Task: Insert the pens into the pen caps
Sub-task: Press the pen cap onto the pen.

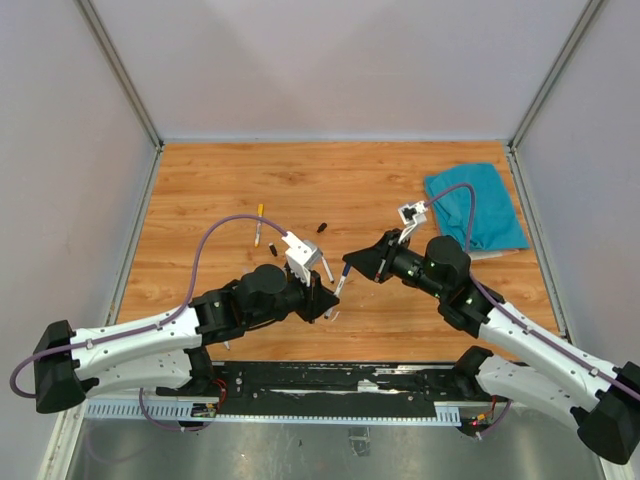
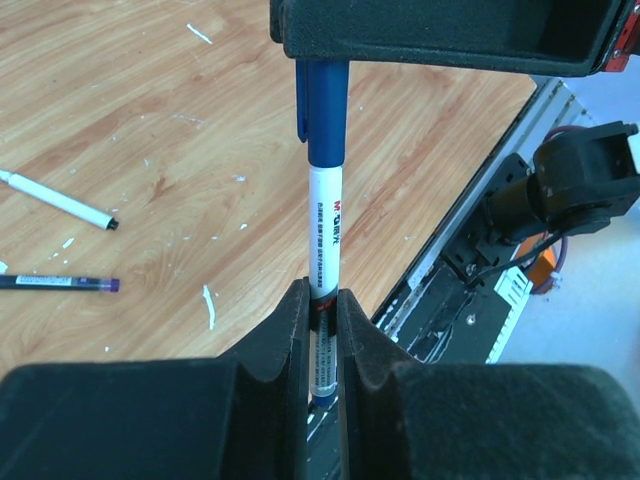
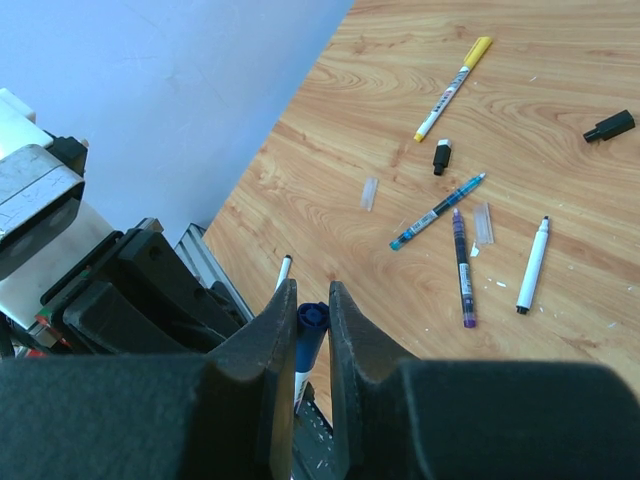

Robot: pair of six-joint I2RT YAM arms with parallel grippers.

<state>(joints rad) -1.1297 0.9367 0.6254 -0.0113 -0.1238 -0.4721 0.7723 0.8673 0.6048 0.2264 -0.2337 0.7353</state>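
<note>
I see a grained wooden table (image 1: 200,200) with a crumpled teal cloth (image 1: 480,205) at far right. Near front centre, my left gripper (image 2: 322,330) pinches a slim white pen (image 2: 326,230), and my right gripper (image 3: 312,310) pinches the cylindrical blue cap (image 3: 312,318) over its tip. The left wrist view shows lettering printed along the barrel. The right wrist view shows the cap's round end, with a yellow-ended pen (image 3: 452,88) and a stubby black cap (image 3: 609,126) lying loose.

left pincer (image 2: 322,300): clamped | right pincer (image 3: 310,300): clamped | tips facing, near each other
</note>
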